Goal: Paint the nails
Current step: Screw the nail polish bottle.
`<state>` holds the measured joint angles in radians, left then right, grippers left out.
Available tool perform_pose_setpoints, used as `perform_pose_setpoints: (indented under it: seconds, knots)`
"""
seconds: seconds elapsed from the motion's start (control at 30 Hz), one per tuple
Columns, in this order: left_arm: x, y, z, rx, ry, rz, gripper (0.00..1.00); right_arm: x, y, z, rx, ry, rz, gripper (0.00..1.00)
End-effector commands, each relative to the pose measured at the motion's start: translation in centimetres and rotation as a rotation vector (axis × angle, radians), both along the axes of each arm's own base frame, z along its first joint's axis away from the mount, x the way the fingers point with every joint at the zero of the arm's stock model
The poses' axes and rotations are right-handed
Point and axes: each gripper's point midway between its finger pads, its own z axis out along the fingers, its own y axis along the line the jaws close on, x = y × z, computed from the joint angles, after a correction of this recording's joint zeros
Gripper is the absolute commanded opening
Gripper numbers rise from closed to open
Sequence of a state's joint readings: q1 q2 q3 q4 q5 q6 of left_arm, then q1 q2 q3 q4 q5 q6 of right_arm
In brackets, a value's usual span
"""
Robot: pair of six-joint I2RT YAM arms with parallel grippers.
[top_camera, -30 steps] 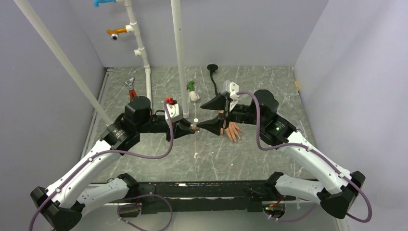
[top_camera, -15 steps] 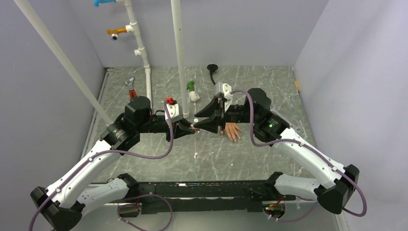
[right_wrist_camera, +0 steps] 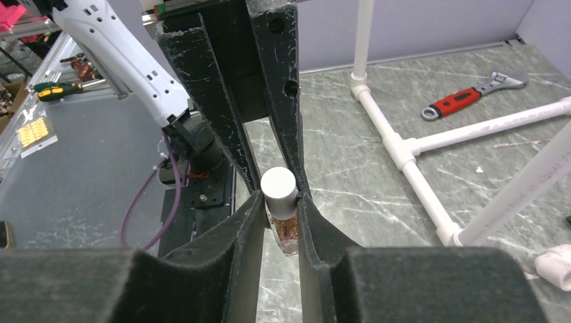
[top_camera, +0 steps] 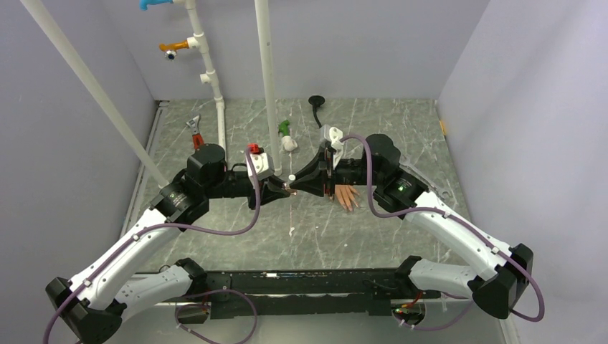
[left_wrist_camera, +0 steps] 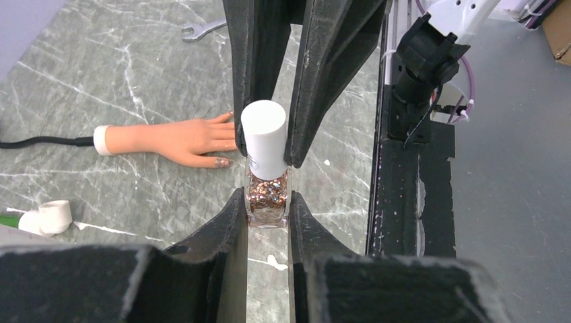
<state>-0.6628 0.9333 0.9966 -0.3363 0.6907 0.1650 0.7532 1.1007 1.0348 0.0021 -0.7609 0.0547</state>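
A small clear bottle of glittery polish [left_wrist_camera: 267,198] is held upright above the table, with my left gripper [left_wrist_camera: 267,202] shut on its glass body. My right gripper [right_wrist_camera: 279,196] meets it from the opposite side. Its fingertips press both sides of the white cap [right_wrist_camera: 278,190]. In the top view the two grippers meet tip to tip, left gripper [top_camera: 285,188] against right gripper [top_camera: 294,184]. The peach mannequin hand [left_wrist_camera: 168,140] lies flat on the table to the right of the bottle. Its nails [left_wrist_camera: 221,162] point toward the front of the table, and one shows glitter. My right wrist covers part of the hand [top_camera: 348,195] from above.
A white PVC pipe frame [top_camera: 267,79] stands at the back left, with its base tee [right_wrist_camera: 397,145] on the table. A red-handled wrench [right_wrist_camera: 464,99] lies beside it. A green-and-white tube [top_camera: 287,136] and the hand's black stem [top_camera: 317,107] lie behind the grippers. A small spanner [left_wrist_camera: 202,28] lies further off.
My right gripper has moved left up to the bottle and its jaws have closed in onto the white cap. The left gripper has kept its hold without moving.
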Motion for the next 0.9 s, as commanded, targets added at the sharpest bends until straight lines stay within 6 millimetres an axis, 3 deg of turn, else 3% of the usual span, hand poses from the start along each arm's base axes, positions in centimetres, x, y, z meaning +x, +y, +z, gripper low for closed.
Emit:
perform_pose_setpoints:
  seconds: [0.0,0.27,0.73,0.8,0.87]
  knots:
    - [1.1,0.0,1.1,-0.032,-0.04,0.052,0.0,0.1,0.1,0.2,0.028,-0.015,-0.011,0.24]
    - [1.6,0.0,0.7,-0.017,-0.029,0.076,0.0,0.2,0.7,-0.6,0.036,0.01,-0.025,0.16]
    - [4.1,1.2,0.4,-0.001,-0.047,0.241,0.0,2.1,1.4,-2.7,0.0,0.061,-0.223,0.04]
    - [4.1,1.3,0.4,-0.001,-0.048,0.243,0.0,2.1,1.3,-2.6,0.005,0.066,-0.248,0.09]
    - [3.9,1.2,0.4,0.002,-0.051,0.228,0.0,1.9,1.2,-2.5,0.013,0.068,-0.249,0.34]
